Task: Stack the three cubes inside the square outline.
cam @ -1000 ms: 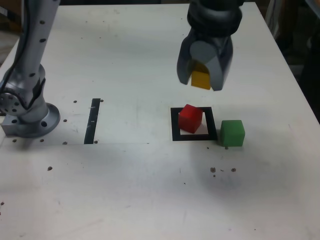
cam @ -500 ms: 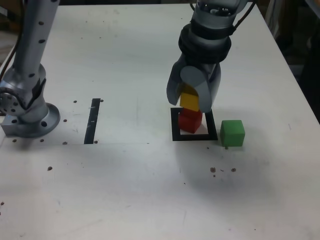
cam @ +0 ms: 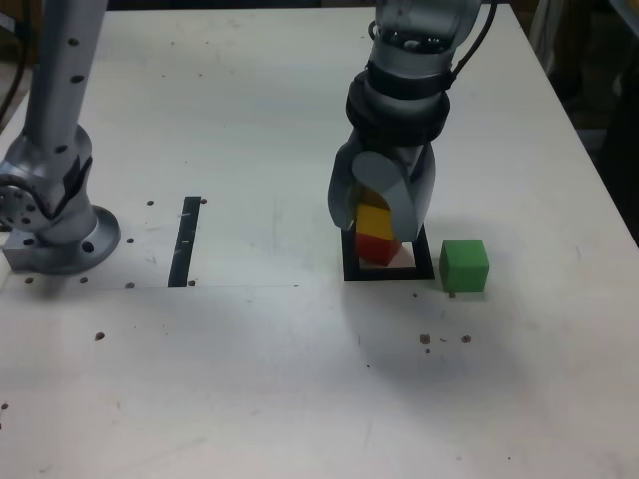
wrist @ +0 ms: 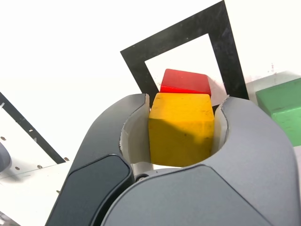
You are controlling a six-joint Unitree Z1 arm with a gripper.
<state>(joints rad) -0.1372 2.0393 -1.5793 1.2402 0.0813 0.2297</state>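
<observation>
Your end effector (cam: 377,212) is clenched on the yellow cube (wrist: 181,127), jaws flat on two opposite side faces. The yellow cube sits right over the red cube (cam: 378,245); can't tell if they're touching or just apart. The red cube is inside the square outline (cam: 348,271), turned a bit against the border. The green cube (cam: 464,264) sits on the counter (cam: 260,130) just outside the outline, at 3 o'clock from it in the exterior view.

Handling, as a guess: the cubes look solid, rigid and light, with matte faces, so slip is unlikely and a light squeeze is enough. Nothing fragile. Flat faces stack fine, but the footprint is small, so a skewed drop could tip the pile. Take the green cube on two parallel side faces, mid-height or a bit higher, so the bottom face stays free to land. Square the yellow cube to the red one before letting go.
</observation>
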